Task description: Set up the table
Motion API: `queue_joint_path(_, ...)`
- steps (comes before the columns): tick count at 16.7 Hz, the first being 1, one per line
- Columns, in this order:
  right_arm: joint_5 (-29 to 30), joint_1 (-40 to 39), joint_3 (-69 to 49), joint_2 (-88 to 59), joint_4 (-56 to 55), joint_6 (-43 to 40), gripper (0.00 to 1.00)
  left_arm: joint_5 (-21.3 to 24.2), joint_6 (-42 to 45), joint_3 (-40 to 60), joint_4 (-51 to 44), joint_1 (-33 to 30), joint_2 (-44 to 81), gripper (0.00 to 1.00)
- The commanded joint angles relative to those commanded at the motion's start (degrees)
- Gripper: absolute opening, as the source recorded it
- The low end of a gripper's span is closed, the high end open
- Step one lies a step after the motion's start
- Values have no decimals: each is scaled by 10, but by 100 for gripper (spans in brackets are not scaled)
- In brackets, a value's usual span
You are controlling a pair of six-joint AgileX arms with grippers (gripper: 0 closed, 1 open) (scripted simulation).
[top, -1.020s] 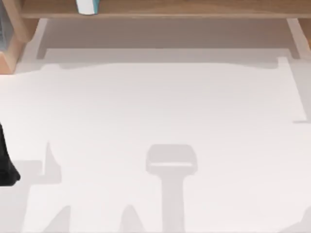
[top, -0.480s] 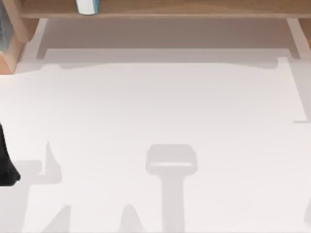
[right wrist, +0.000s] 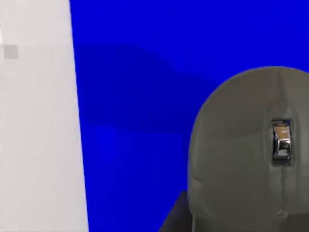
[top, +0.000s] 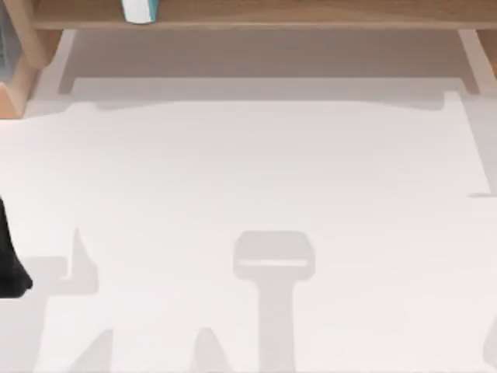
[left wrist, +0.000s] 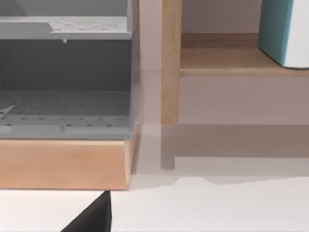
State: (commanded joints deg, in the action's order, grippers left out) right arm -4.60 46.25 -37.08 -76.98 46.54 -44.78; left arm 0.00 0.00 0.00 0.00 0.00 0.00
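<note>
The table point(top: 256, 179) spreads broad and white in front of the wooden shelf point(top: 256, 14), with a blue mat lying on it. A teal-and-white item point(top: 140, 9) stands on the shelf. The left arm point(top: 9, 264) sits at the table's left edge, well short of the shelf. Whether the left claw is wide or narrow I cannot tell, and the same goes for the right claw. The left wrist view faces a grey perforated rack point(left wrist: 65, 82) beside a shelf post point(left wrist: 170, 63). The right wrist view shows a grey mouse point(right wrist: 241, 154) on a blue mat point(right wrist: 135, 96). The main risk I judge is a reach toward the shelf clipping that post or the rack's wooden base, since both crowd the approach.
</note>
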Motion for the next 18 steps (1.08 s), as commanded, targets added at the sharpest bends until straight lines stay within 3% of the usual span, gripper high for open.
queue_joint_path(18, 8, 31, -16, -15, -3, 8, 0, 0, 0, 0, 0, 0, 0, 100)
